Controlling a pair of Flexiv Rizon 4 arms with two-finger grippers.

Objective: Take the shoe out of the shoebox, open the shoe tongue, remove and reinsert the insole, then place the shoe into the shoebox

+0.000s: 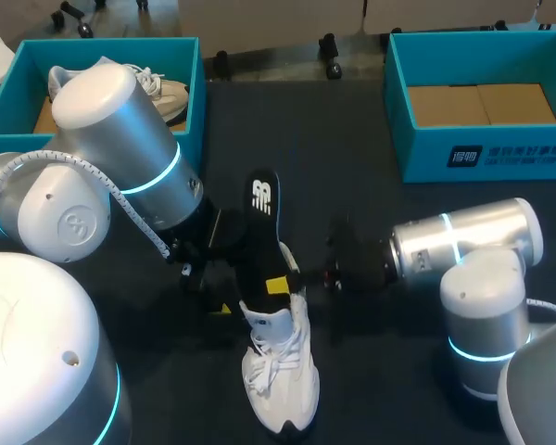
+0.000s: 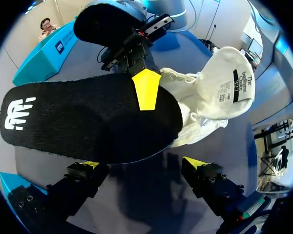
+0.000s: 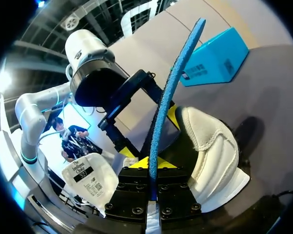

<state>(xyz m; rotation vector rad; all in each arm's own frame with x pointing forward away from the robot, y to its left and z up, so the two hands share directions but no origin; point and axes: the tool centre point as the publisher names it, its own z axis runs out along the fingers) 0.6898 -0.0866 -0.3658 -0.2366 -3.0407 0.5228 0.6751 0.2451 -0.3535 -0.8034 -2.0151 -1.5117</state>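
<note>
Centrally on the dark bench [image 1: 352, 139] the white shoe [image 1: 280, 371] [image 2: 219, 83] [image 3: 210, 146] sat on its sole, toe toward the near edge, tongue pulled up. The black insole [image 1: 264, 218] [image 2: 88, 117] [image 3: 171, 87] rose from by the shoe's opening & slanted toward the far side, logo end farthest. Its blue underside showed edge-on in the right wrist view. Couldn't tell whether its lower end sat inside the shoe.

The right end effector [image 1: 278, 283] [image 3: 150, 165], coming in from the right, was clamped tight on the insole's lower end, w/ a yellow tip on each face. The left end effector [image 2: 142, 163] stood just left of shoe & insole, fingers spread wide, nothing btwn them in contact. From its own wrist view the insole lay across in front & hid part of the shoe.

Around: a teal shoebox [image 1: 195, 88] at far left held a second white shoe [image 1: 162, 93], both partly blocked by the left arm [image 1: 120, 139]. Another teal box [image 1: 500, 158] at far right showed its cardboard floor. Both boxes were well apart from the shoe on the bench.
</note>
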